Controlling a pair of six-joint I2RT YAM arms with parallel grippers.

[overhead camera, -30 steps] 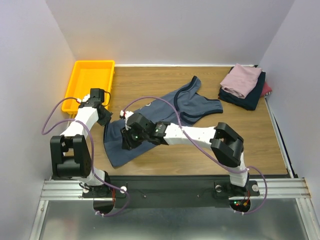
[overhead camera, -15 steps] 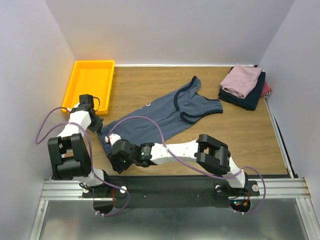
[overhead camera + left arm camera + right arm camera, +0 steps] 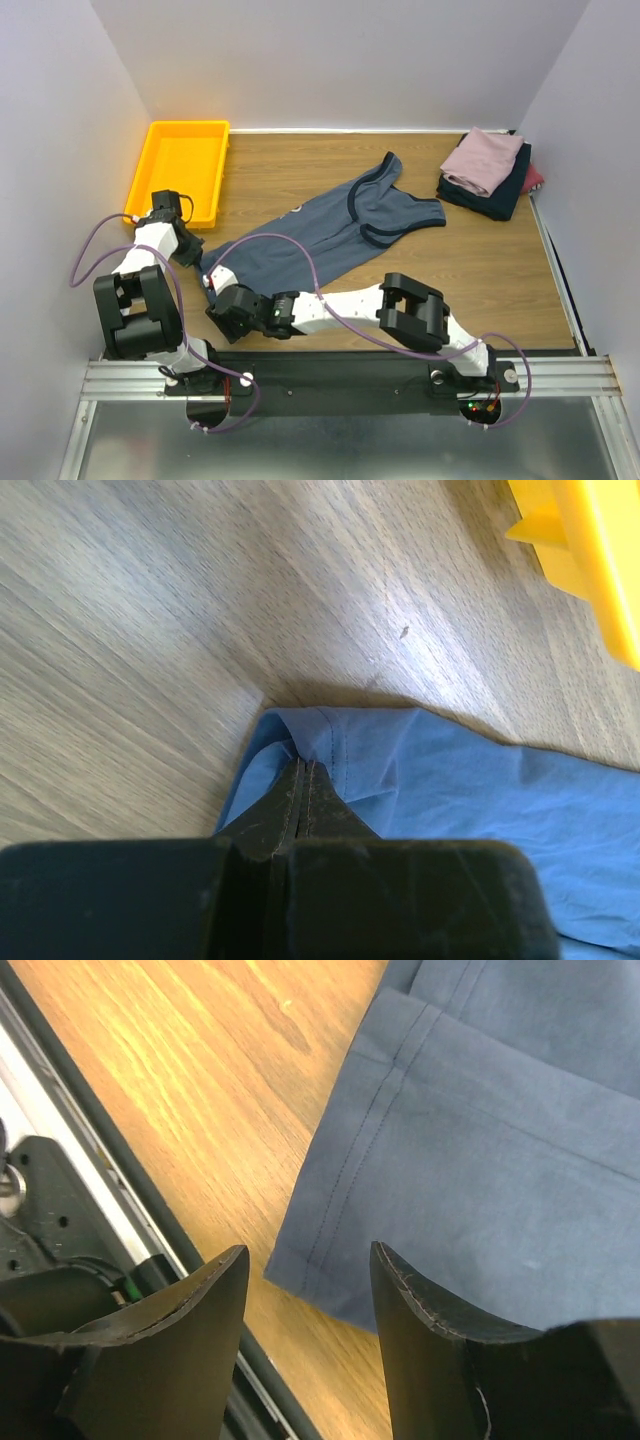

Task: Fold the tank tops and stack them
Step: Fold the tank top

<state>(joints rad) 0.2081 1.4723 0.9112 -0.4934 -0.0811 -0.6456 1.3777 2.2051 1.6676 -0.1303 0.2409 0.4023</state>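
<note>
Now, with the slate-blue cloth tank top (image 3: pixel 320 235) lying spread beside the yellow plastic tray (image 3: pixel 185 165), the left fingers (image 3: pixel 292 805) are pinching its tray-side hem corner while the parted right fingers (image 3: pixel 205 1295) should probably be closing squarely on the other corner.

Slate-blue tank top (image 3: pixel 320 235) with darker trim, spread flat on a diagonal, straps toward far right, mauve-pink top (image 3: pixel 483 160) folded, stacked over navy top (image 3: pixel 495 195) and maroon top (image 3: pixel 533 178).
</note>
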